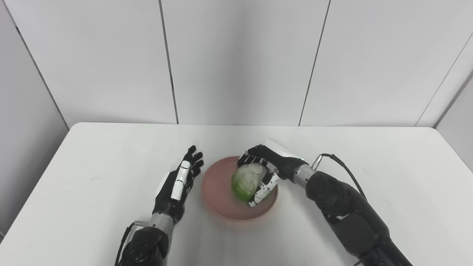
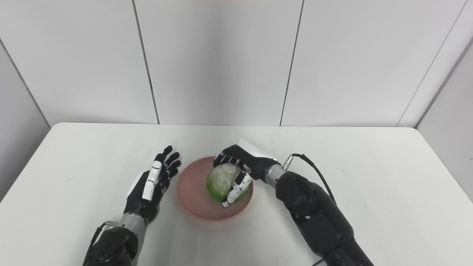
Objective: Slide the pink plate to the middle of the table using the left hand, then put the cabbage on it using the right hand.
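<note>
- Cabbage (image 1: 247, 181), pale green with a whitish top, sits inside the pink plate (image 1: 218, 192), toward the plate's right half, with the right hand (image 1: 264, 173) wrapped around it.
- Pink plate lies flat on the white desk (image 1: 96, 177), roughly midway between the desk's left and right edges and nearer the robot than the far edge.
- Right hand grasps the cabbage: dark fingers (image 2: 226, 158) curl over its far side and top, while the white-marked thumb (image 2: 236, 192) presses on its near right side. Whether the cabbage's underside already rests on the plate's floor cannot be told.
- Right forearm reaches in from the lower right, and a black cable (image 1: 342, 166) loops off the wrist above the desk.
- Left hand (image 1: 181, 183) holds nothing; its fingers are straight and slightly spread, pointing away from the robot, with the palm turned toward the plate.
- Left hand stands just beside the plate's left rim; whether the fingertips touch the rim cannot be told.
- Behind the desk stand plain white wall panels (image 1: 236, 59) with thin dark seams.
</note>
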